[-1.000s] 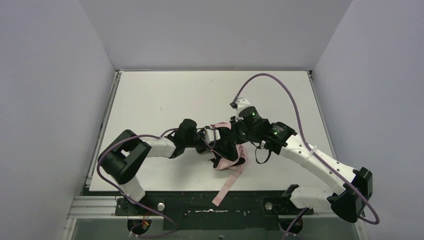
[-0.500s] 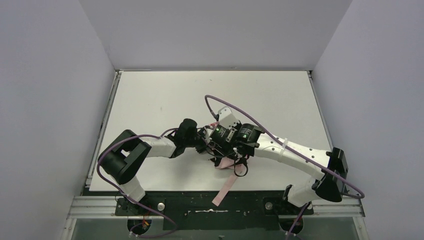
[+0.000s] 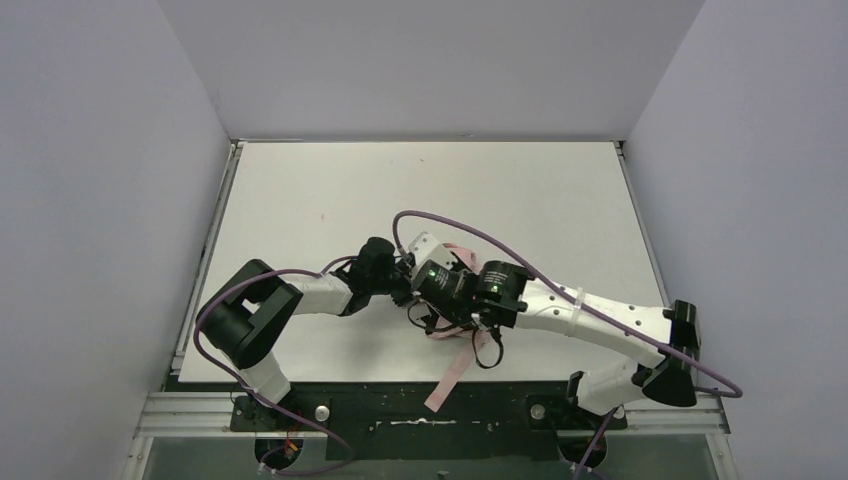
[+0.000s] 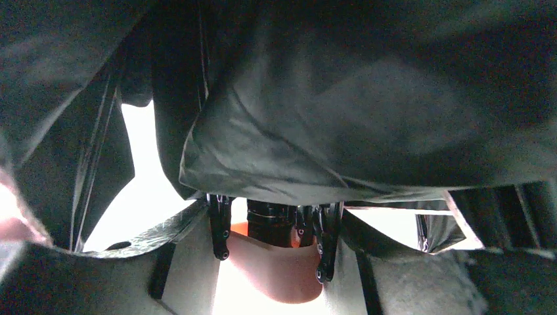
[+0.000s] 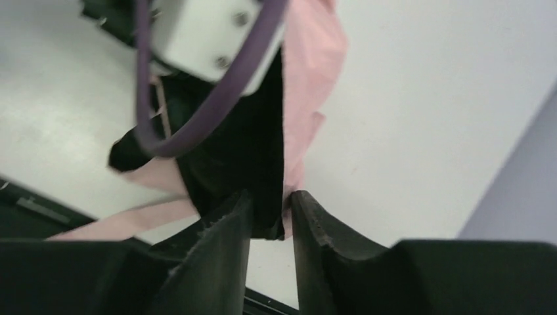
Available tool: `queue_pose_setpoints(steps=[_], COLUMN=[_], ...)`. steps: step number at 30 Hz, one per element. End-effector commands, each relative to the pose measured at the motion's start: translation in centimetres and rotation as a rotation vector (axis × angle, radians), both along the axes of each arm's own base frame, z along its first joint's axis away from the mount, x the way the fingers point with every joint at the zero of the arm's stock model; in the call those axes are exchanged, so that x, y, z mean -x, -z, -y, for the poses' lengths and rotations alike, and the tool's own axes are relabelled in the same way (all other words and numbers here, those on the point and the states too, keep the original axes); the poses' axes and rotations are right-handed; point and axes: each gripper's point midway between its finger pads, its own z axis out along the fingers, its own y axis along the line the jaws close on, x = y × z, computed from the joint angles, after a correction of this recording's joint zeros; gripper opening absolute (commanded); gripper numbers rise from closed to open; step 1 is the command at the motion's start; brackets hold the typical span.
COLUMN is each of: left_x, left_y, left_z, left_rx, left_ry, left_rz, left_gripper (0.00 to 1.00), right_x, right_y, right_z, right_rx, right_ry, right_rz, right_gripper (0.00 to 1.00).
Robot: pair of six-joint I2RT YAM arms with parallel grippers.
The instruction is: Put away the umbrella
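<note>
The umbrella (image 3: pixel 462 325) lies half collapsed near the table's front middle, pink outside and black inside. Its pink strap (image 3: pixel 450 375) trails over the front edge. In the left wrist view my left gripper (image 4: pixel 276 259) is shut on the pink handle (image 4: pixel 282 275). The black shaft (image 4: pixel 270 223) runs up from the handle under the black canopy (image 4: pixel 341 118). My right gripper (image 5: pixel 272 197) hangs over the umbrella with its jaws a narrow gap apart. A fold of black and pink canopy (image 5: pixel 289 131) hangs between its fingertips, and white table shows below the fold.
The white table (image 3: pixel 330 190) is walled at the left, back and right. A black rail (image 3: pixel 400 410) runs along its near edge. Both arms cross close together over the umbrella, and purple cables (image 3: pixel 440 218) loop above them.
My right arm has swung left across the umbrella, up against the left wrist. Its jaws have parted a little. The left arm and its grip have not moved.
</note>
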Motion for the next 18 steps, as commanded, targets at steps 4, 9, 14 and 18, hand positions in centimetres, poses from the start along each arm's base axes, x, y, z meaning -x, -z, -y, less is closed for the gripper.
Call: queue_pose_setpoints(steps=[4,9,14,18], left_x=[-1.4,-1.3,-1.3,-1.2], left_y=[-1.8,-1.8,-1.8,-1.7], left_z=[0.4,0.4,0.4,0.4], left_rx=[0.019,0.019,0.019,0.015], left_ry=[-0.021,-0.02,-0.02,-0.02], left_rz=[0.048,0.045,0.046,0.044], left_gripper=[0.0,0.0,0.0,0.0], right_x=[2.2,-0.4,-1.4,-0.6], right_y=[-2.5,-2.8,-1.5,-1.3], right_z=[-4.3,-0.7,0.8,-1.2], right_rx=[-0.486,-0.576,-0.673,-0.808], right_ry=[-0.133,0.031,0.113,0.046], right_rz=[-0.117,-0.069,-0.101,-0.174], right_gripper=[0.59,0.72,0.82,0.84])
